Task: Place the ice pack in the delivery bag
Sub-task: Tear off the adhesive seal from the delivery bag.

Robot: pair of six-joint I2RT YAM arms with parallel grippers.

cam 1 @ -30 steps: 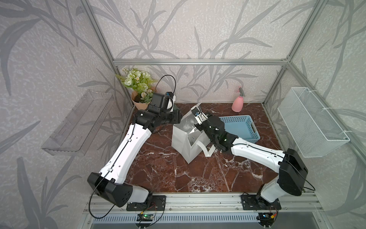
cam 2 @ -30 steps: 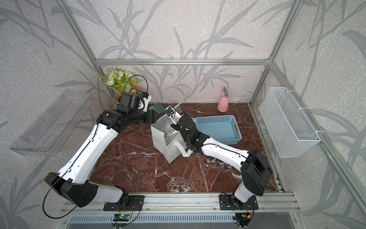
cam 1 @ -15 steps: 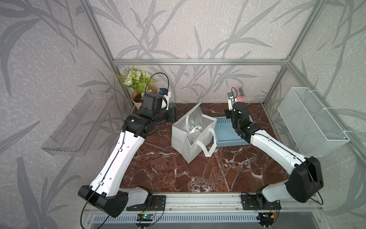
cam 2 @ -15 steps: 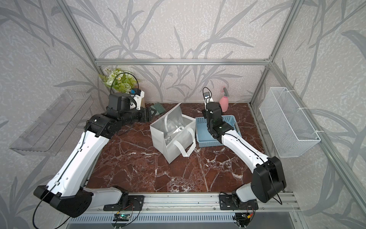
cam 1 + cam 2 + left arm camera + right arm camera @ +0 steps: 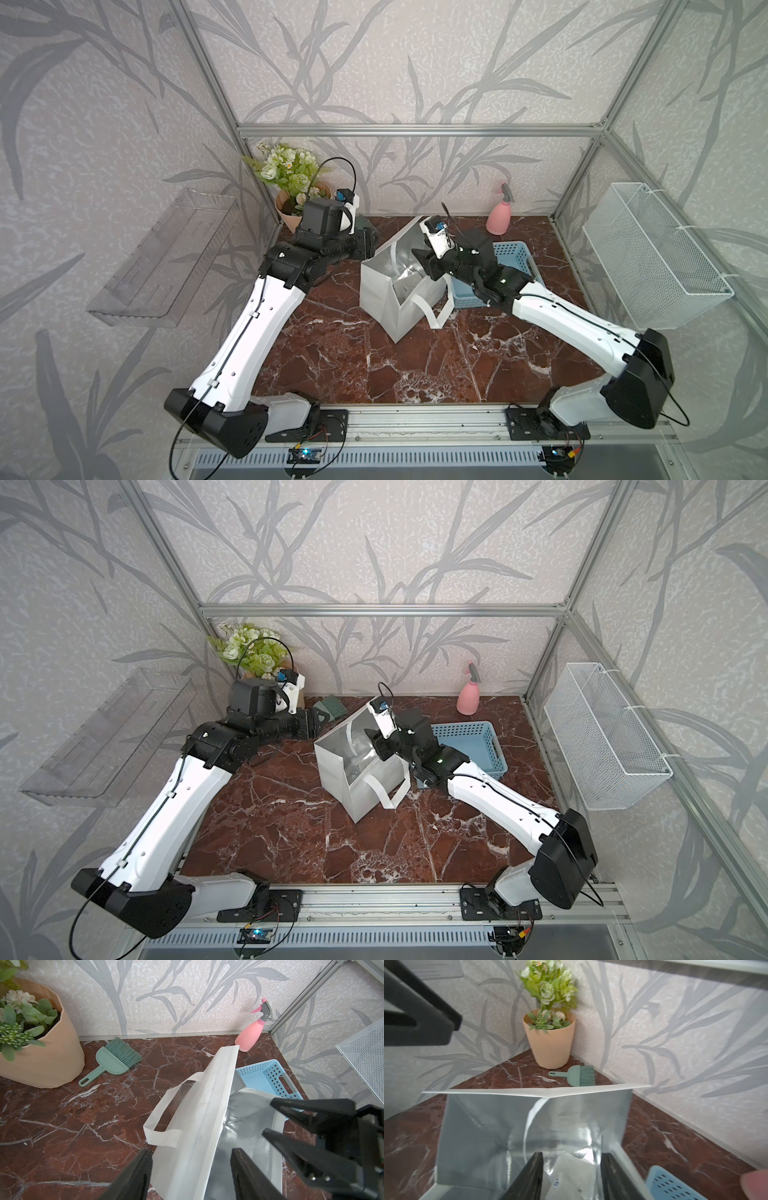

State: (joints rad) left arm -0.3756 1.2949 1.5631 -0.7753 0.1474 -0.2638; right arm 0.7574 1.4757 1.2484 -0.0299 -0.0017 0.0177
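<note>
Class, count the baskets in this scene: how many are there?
3. A blue plastic basket sits on the table beside the white bag; a white wire basket hangs on the right wall, a clear plastic one on the left wall. None appears hidden.

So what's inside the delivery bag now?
In the delivery bag, an ice pack lies on the foil bottom between the fingers of the open right gripper; one handle loop droops in. The floor beneath them is hidden.

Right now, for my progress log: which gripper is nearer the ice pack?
Right. The right gripper hangs open in the delivery bag's mouth, directly over the ice pack lying inside. The left gripper is open astride the bag's rim, farther away.
</note>
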